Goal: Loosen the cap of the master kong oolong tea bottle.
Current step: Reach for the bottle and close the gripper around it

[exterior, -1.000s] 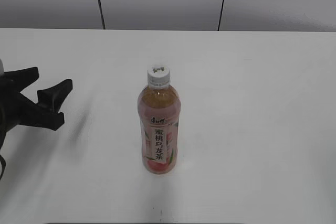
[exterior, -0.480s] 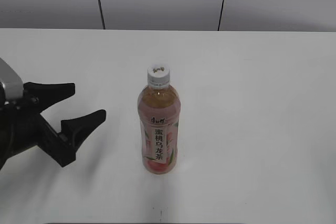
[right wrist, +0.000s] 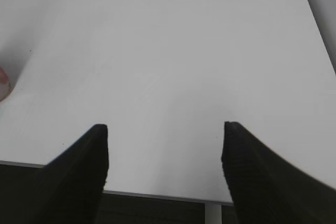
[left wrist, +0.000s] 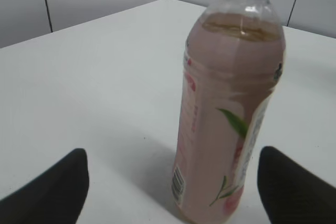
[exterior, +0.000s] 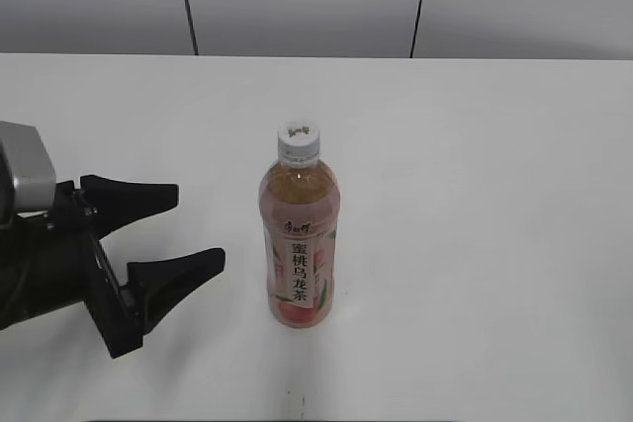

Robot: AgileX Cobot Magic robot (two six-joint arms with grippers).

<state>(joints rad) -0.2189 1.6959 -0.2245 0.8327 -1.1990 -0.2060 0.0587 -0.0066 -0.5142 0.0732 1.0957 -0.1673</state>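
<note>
left end effector (exterior: 188, 234) has moved in toward the bottle (exterior: 300, 244), jaws spread wider, not touching it. bottle upright mid-surface (exterior: 475, 195), cap (exterior: 298, 140) on. right end effector (right wrist: 165, 150) open, holding nothing; body grasp looks next.

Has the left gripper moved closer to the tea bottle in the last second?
Yes. The left gripper has advanced rightward toward the bottle, which stayed put.
</note>
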